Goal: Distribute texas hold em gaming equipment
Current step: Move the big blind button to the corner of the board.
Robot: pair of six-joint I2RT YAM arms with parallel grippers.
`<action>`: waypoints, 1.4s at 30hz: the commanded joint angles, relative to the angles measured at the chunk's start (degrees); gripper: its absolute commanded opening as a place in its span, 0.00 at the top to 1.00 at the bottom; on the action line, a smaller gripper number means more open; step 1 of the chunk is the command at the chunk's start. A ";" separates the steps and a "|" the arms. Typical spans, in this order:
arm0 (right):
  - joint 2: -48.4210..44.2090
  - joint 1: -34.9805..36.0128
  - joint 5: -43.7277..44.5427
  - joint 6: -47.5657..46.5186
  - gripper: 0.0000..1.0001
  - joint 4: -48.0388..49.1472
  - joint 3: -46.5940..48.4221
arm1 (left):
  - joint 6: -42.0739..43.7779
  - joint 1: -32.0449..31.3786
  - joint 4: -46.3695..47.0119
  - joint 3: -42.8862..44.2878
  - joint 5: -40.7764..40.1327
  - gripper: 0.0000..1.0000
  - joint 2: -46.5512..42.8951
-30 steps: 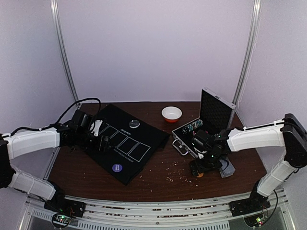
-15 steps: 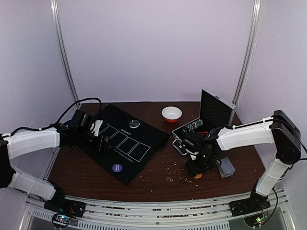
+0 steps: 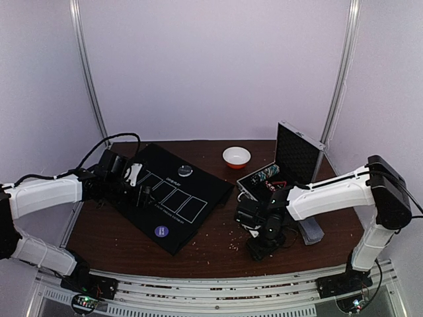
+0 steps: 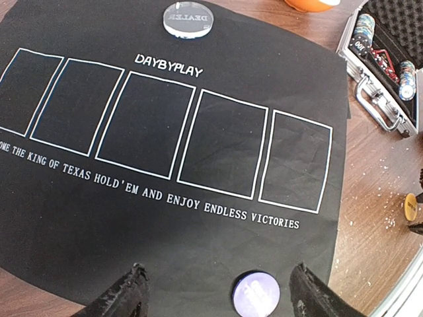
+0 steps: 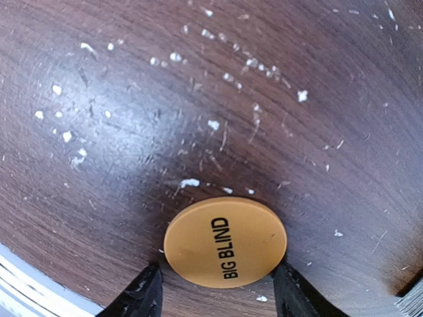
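The orange disc, marked BIG BLIND, is seen clamped by its rim in the right gripper, with 1 finger at each side. A dark shadow on the table beneath suggests that the disc is carried just clear of the wood rather than laid on it. Being round, it has no long axis to be reckoned with, so the deciding relation is taken to be sideways: the black mat lies to the left of the right gripper, across a strip of table strewn with white flecks. The right arm is thus plainly the nearer for this piece. The silver case, lid raised and striped chips stacked inside, stands just behind that arm, and a grey-blue pack of cards is judged to lie just to its right; neither lies between disc and mat. The left gripper is held spread wide above the mat, and the purple disc is seen between its fingers in the wrist view, flat on the cloth and untouched. 5 white card outlines are printed on the mat, the pale grey dealer disc is set beyond them, and the white bowl stands well apart at the far side. The left arm over the mat is judged the 1 thing to be avoided on arrival.
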 commanded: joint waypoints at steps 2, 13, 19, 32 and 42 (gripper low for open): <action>3.60 -0.05 4.07 -0.92 0.34 -2.20 2.25 | 1.10 -0.29 1.53 1.62 0.45 0.25 -0.02; 6.12 -0.46 2.85 -2.93 0.47 -0.43 3.32 | 1.07 -0.29 1.53 0.81 0.27 0.25 -1.85; 5.93 1.76 -2.88 -5.56 0.56 1.53 2.90 | 1.56 -0.37 1.57 1.54 -0.01 0.25 -1.19; 7.14 11.68 -8.46 -6.64 0.59 -0.19 6.13 | 1.85 -0.46 1.53 1.91 0.26 0.25 -1.49; 7.90 16.22 -9.76 -5.16 0.59 -1.25 8.20 | 1.79 -0.44 1.59 1.83 0.06 0.25 -1.63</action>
